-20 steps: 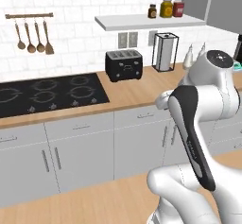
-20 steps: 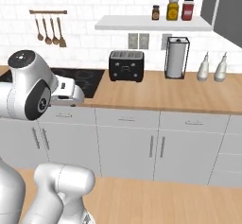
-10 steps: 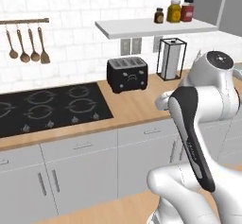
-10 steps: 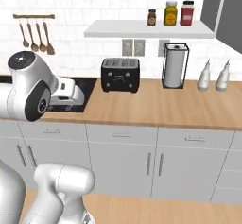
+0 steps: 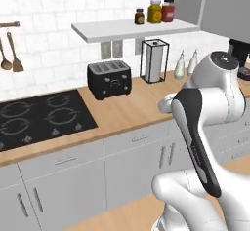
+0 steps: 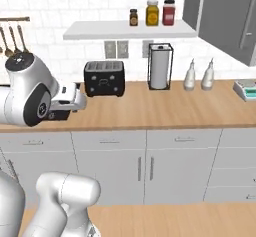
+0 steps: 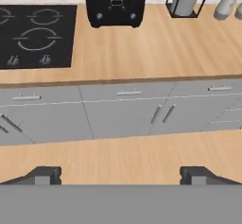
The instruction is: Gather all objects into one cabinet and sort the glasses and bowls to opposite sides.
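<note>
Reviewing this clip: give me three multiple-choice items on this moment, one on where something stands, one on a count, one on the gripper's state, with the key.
1. Where does the black toaster stand?
A. on the wooden counter, between the stovetop and the paper towel holder
B. on the white wall shelf
C. on the floor by the drawers

2. How many jars stand on the white wall shelf?
A. one
B. three
C. five

3. What state is the gripper in?
A. shut on a cup
B. shut on a bottle
C. open, holding nothing

Key: 1 A, since the toaster sits on the counter with the stovetop on one side and the paper towel holder on the other. 2 B, since a small dark jar, a yellow jar and a red jar line the shelf. 3 C, since the hand view shows the two fingertips far apart with only floor between them.
</note>
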You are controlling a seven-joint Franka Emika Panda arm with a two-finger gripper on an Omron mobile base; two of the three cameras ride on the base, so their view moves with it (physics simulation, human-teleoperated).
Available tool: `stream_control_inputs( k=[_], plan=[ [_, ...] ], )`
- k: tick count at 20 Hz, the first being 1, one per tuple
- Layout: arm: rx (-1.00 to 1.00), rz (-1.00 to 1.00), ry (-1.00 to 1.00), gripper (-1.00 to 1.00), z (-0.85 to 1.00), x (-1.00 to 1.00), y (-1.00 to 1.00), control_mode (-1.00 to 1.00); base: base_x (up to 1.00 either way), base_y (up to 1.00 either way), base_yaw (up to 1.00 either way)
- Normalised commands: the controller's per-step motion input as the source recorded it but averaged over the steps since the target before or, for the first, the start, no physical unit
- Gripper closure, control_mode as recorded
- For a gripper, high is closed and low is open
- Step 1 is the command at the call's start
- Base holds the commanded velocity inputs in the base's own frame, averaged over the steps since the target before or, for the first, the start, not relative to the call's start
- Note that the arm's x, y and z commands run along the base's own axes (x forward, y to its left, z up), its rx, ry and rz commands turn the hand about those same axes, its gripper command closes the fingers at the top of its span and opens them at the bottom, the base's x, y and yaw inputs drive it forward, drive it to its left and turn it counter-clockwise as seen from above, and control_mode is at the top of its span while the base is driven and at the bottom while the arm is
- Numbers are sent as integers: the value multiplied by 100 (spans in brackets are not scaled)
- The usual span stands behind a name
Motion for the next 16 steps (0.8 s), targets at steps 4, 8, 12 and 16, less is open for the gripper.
stream_control_inputs(
  k=[4,8,12,16],
  plan=[
    [0,0,0,-100,0,0,0,100,17,-71,-72],
    [0,0,0,-100,0,0,0,100,10,-64,-72],
    [0,0,0,-100,0,0,0,100,6,-80,-62],
    [0,0,0,-100,0,0,0,100,17,-98,-43]
  ],
)
